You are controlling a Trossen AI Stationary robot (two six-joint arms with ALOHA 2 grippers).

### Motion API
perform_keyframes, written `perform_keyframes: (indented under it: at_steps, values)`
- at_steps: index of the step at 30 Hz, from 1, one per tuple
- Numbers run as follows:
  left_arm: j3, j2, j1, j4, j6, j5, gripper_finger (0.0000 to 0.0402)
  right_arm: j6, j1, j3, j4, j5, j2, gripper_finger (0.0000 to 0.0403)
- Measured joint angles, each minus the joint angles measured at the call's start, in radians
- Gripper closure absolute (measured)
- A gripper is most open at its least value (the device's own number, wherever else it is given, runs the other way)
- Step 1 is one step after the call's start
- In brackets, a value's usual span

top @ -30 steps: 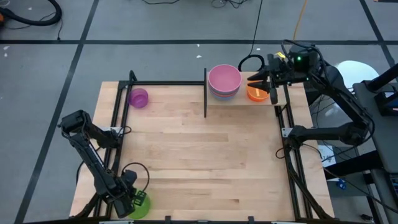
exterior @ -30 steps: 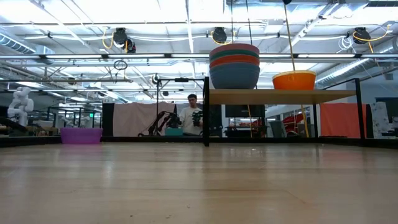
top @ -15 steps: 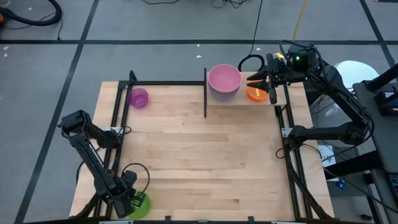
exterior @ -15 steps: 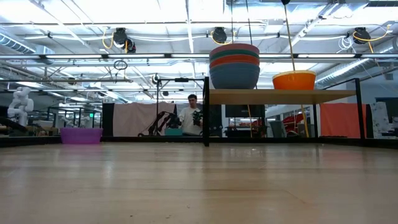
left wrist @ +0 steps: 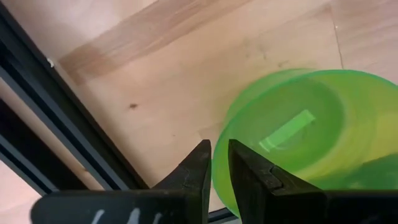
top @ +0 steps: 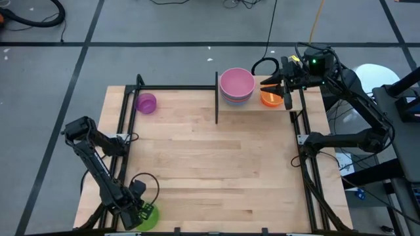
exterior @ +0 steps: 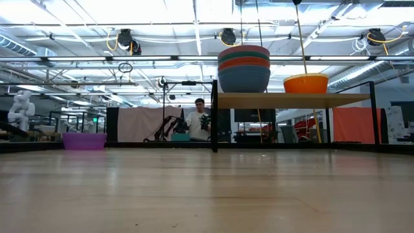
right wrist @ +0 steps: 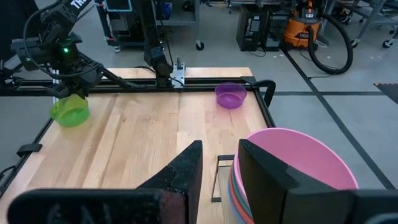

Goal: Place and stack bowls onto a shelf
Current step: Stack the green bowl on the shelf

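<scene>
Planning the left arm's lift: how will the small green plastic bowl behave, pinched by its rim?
The small green plastic bowl is probably light and stiff: thin, translucent wall. The left gripper has its jaws on one rim edge only, so it may tilt or slip. Its glossy surface looks slippery.

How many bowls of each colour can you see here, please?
Pink bowl: 1
Teal bowl: 1
Red-orange bowl: 1
Blue bowl: 1
Orange bowl: 1
Purple bowl: 1
Green bowl: 1
Total: 7
</scene>
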Motion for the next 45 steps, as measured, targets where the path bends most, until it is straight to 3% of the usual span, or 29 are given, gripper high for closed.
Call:
perform_keyframes:
  at_steps: [4, 15, 19, 23, 28, 37, 45]
  values:
    - [-0.031, 0.000, -0.002, 0.022, 0.005, -0.001, 0.0341, 0.001, 0.000, 0.000, 0.000, 0.000, 0.000, 0.0307]
    - [-0.188, 0.000, -0.002, 0.306, 0.002, -0.001, 0.0341, 0.003, 0.000, 0.000, 0.000, 0.000, 0.000, 0.0307]
    - [-0.197, 0.000, 0.001, 0.311, 0.005, 0.000, 0.0350, 0.005, 0.000, 0.000, 0.000, 0.000, 0.000, 0.0307]
    - [-0.196, -0.001, 0.010, 0.313, 0.006, 0.000, 0.0391, 0.037, 0.000, 0.000, 0.000, 0.000, 0.000, 0.0307]
    - [-0.188, -0.015, 0.037, 0.297, 0.075, -0.003, 0.0395, 0.041, 0.000, 0.000, 0.000, 0.000, 0.000, 0.0307]
    - [-0.174, -0.227, 0.168, 0.129, 0.303, -0.206, 0.0397, 0.041, 0.000, 0.000, 0.000, 0.000, 0.000, 0.0307]
    - [-0.174, -0.436, 0.420, 0.014, 0.579, -0.244, 0.0397, 0.024, 0.000, 0.000, 0.000, 0.009, -0.022, 0.0307]
